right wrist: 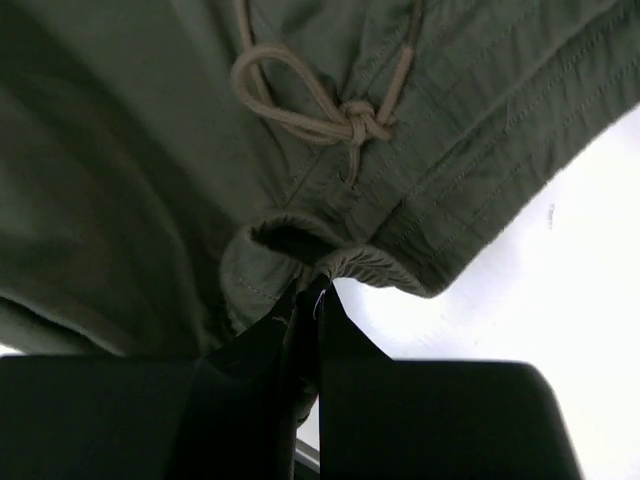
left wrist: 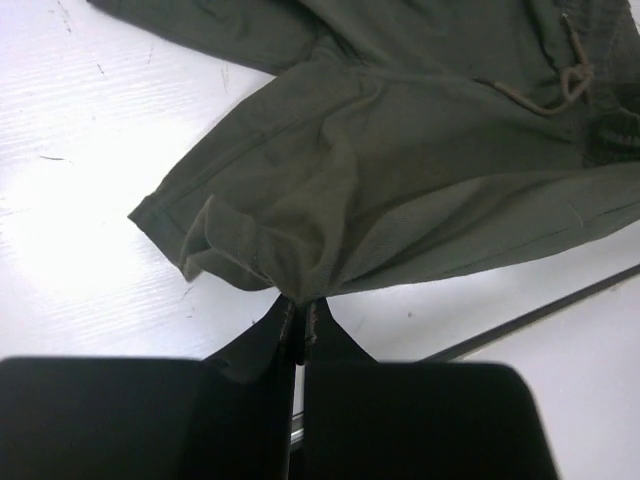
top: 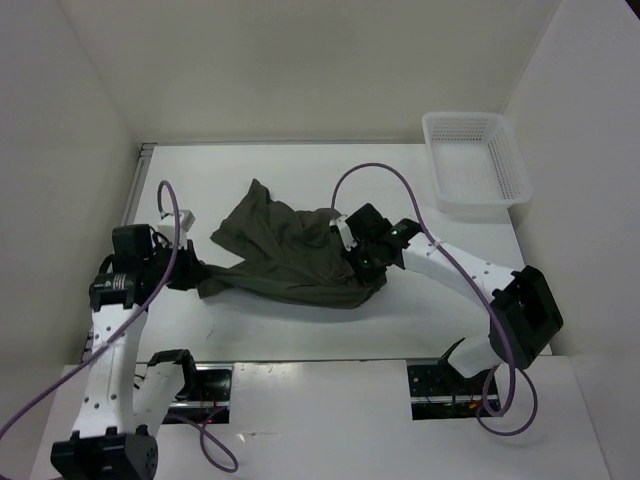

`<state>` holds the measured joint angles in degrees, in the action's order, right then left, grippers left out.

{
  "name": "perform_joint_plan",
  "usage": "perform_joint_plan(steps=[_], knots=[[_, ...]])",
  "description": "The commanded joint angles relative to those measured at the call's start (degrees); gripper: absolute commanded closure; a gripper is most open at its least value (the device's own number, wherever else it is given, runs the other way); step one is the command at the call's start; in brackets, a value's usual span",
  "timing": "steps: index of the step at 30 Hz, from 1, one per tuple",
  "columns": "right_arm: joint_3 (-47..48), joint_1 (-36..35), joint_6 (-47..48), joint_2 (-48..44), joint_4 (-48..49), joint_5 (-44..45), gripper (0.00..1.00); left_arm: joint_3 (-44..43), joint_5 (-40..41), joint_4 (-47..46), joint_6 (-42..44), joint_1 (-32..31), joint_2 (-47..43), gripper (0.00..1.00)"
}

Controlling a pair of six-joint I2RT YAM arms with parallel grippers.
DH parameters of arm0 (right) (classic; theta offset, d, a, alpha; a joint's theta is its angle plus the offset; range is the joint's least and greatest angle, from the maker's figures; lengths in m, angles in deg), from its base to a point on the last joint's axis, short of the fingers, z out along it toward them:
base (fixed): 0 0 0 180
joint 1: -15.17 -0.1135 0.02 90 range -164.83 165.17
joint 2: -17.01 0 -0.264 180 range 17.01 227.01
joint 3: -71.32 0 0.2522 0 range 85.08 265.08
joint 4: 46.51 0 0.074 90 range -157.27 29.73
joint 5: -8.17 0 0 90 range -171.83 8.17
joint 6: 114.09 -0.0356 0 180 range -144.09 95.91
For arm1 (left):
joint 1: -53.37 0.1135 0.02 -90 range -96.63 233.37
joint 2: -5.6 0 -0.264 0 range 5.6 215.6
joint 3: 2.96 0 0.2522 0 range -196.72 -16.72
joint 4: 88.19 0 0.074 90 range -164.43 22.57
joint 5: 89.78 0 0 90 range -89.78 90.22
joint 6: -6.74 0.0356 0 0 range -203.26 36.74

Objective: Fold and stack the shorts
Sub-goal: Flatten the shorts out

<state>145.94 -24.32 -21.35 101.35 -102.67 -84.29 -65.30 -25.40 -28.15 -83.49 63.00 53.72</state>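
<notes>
The dark olive-green shorts (top: pixel 285 255) lie wrinkled and stretched across the middle of the white table. My left gripper (top: pixel 190 272) is shut on the hem of one leg at the shorts' left end; the left wrist view shows the cloth (left wrist: pixel 400 180) pinched at the gripper's tips (left wrist: pixel 300 305). My right gripper (top: pixel 358 262) is shut on the waistband at the right end; the right wrist view shows the gathered waistband (right wrist: pixel 330 250) pinched at the gripper's tips (right wrist: pixel 313 295), with the tied beige drawstring (right wrist: pixel 350 120) just beyond.
A white plastic mesh basket (top: pixel 475 160) stands at the back right corner of the table (top: pixel 300 170). White walls enclose the table at the left, back and right. Purple cables loop over both arms.
</notes>
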Motion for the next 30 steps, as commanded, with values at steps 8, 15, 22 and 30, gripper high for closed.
perform_joint_plan(steps=[8,15,22,30], knots=[[4.77,0.02,0.43,-3.31,9.94,2.8,1.0,-2.03,1.19,-4.83,0.23,-5.06,1.61,1.0],[58.86,15.3,-12.66,21.8,13.66,13.07,1.0,-35.74,11.54,-28.42,0.23,-4.45,34.36,1.0],[80.4,16.11,-10.92,29.14,11.02,20.06,1.0,-67.18,15.44,-29.24,0.23,-3.92,40.92,1.0],[45.43,16.11,-1.52,17.19,13.12,3.71,1.0,-32.23,11.39,-25.81,0.23,-5.67,24.93,1.0]])
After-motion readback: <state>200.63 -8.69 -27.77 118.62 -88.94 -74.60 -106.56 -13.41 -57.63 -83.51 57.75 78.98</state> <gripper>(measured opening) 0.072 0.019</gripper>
